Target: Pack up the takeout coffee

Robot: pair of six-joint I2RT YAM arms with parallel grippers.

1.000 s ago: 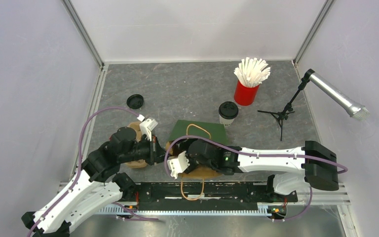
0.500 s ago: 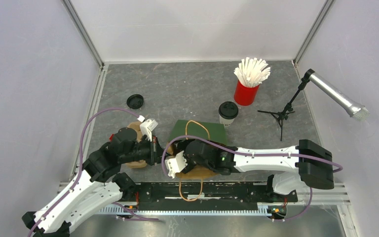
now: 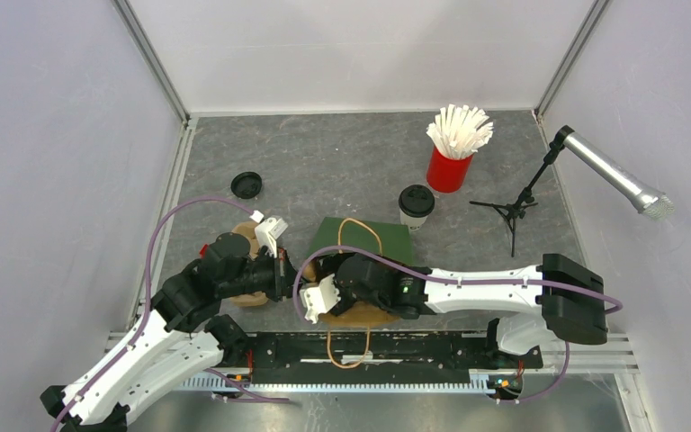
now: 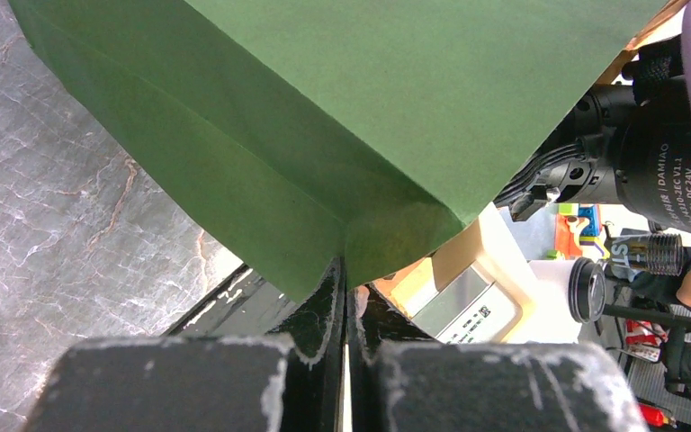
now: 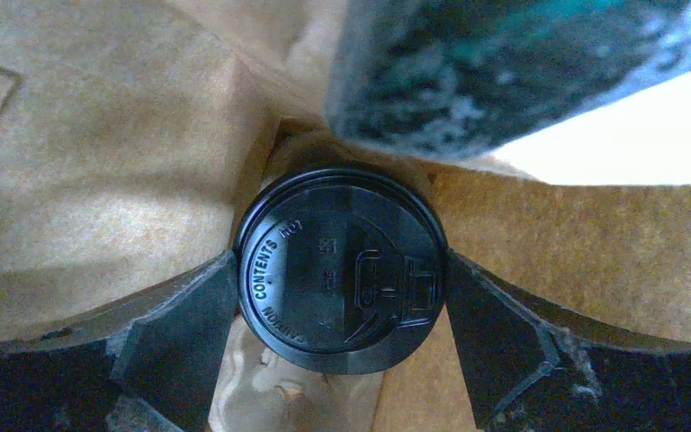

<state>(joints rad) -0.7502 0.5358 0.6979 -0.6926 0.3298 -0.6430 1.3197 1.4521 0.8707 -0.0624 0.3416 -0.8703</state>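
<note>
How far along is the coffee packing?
Done: one black-lidded paper cup is inside the green paper bag. In hand: left gripper, jaws shut, holds the bag's edge; right gripper's jaws flank that cup, grip unclear. Left: second white lidded cup stands outside.

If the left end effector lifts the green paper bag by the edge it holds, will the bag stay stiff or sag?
Probably it sags: the green paper bag shows soft creases, and the left end effector, shut, pinches only one corner fold. Being thin paper, it is likely light for its size. The small pinch may slip or tear if pulled hard.
</note>
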